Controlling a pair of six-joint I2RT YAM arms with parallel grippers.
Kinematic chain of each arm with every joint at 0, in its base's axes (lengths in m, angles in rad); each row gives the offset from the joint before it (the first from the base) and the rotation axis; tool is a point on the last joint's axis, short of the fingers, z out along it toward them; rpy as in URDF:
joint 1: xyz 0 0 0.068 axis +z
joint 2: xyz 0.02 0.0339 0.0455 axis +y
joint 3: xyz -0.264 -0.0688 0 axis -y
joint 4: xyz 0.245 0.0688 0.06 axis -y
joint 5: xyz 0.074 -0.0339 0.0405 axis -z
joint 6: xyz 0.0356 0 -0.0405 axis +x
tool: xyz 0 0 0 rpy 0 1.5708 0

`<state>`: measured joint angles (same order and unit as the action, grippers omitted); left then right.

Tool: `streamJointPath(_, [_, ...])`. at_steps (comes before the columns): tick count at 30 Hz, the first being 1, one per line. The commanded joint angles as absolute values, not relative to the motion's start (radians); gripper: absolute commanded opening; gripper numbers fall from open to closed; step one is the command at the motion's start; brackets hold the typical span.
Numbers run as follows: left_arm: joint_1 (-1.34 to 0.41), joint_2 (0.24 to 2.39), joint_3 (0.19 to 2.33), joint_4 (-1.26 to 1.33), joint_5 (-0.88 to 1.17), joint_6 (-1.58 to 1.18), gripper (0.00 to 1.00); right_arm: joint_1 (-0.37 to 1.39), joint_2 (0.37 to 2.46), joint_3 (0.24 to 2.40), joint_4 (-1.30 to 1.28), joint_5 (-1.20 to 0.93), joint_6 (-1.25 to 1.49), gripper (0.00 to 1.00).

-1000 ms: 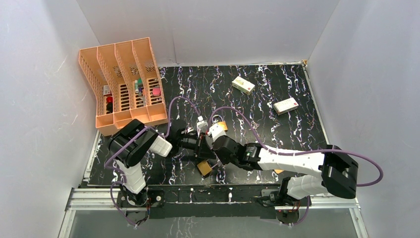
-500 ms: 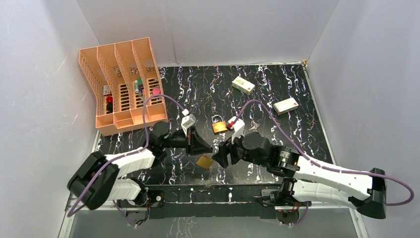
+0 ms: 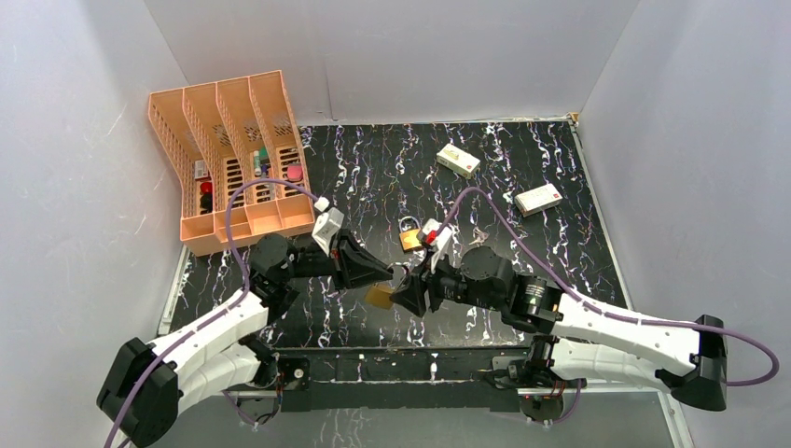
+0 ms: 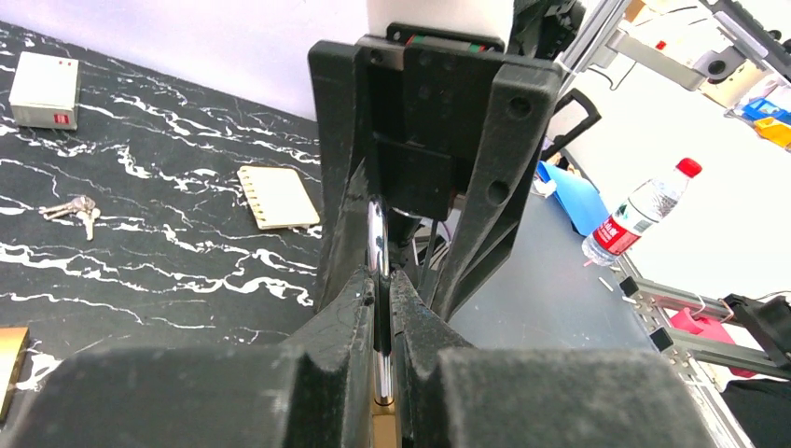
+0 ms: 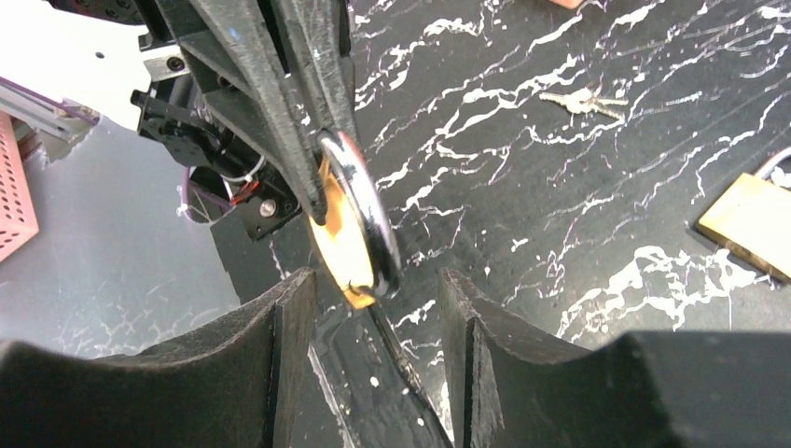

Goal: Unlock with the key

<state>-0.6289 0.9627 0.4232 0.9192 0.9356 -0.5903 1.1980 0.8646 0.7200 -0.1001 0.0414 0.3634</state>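
Overhead, little writing can be read; the two white boxes (image 3: 458,161) (image 3: 538,199) toward one o'clock on the black marbled table (image 3: 560,245) carry red marks, but their print is too small to make out, and the same goes for the label on the red-capped water bottle (image 4: 634,217) seen off the table in the left wrist view; an orange slotted organizer (image 3: 233,159) stands at ten o'clock with small items in its compartments, a second padlock (image 3: 411,239) lies near the centre just beyond the grippers, and a cream toothed card (image 4: 278,196) lies flat on the marble; the key (image 4: 73,210), a small silver bunch, lies loose on the table at nine o'clock in the left wrist view and at one o'clock in the right wrist view, well apart from both grippers; the left gripper (image 3: 385,275) reaches in from eight o'clock, its fingers clamped together on the steel shackle of the brass padlock (image 3: 379,298), which hangs lifted off the table; the right gripper (image 3: 403,297) faces it from four o'clock, its fingers spread apart on either side of that padlock and gripping nothing; the two arms meet tip to tip over the middle of the table, a little toward its near edge.
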Motion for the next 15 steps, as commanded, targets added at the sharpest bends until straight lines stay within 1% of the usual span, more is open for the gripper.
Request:
streamJointPath(1, [-0.632,0.911,0.491,0.962,0.940,-0.628,0.00,1.195,0.884,0.764,0.053,0.047,0.333,0.58])
streamJointPath(3, [-0.632,0.903,0.498,0.962,0.940,-0.633,0.00,1.195,0.887,0.764,0.086,0.054,0.333,0.58])
streamJointPath(8, [-0.632,0.887,0.507,0.962,0.923,-0.644,0.00,1.195,0.864,0.723,0.212,0.063,0.358,0.51])
streamJointPath(13, [-0.634,0.866,0.519,0.982,0.900,-0.672,0.00,1.195,0.824,0.668,0.330,0.063,0.403,0.49])
streamJointPath(15, [-0.634,0.855,0.525,0.998,0.887,-0.682,0.00,1.195,0.827,0.669,0.345,0.045,0.408,0.44])
